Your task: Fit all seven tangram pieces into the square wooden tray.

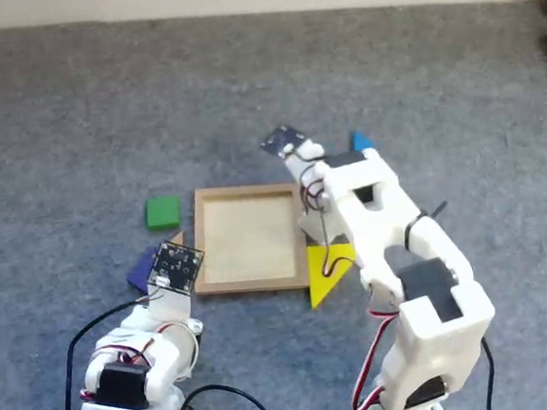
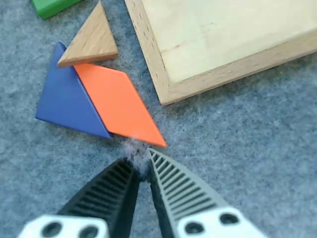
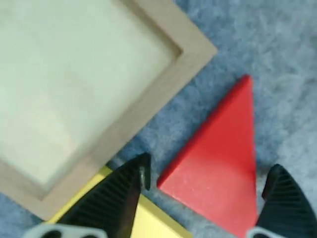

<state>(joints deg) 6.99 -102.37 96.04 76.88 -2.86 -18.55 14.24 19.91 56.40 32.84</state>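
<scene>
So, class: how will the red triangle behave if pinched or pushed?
Probably stiff: the red triangle seems a flat solid block. Lying flat on carpet, it should slide, not roll. Its smooth paint might slip when pinched.

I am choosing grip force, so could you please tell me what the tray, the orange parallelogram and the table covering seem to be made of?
The tray: pale unpainted wood, matt; grain shows on its rim. The orange parallelogram: likely wood under smooth opaque paint; no grain shows, so plastic is possible. The table covering: grey felt or short carpet, with fuzzy fibres.
</scene>
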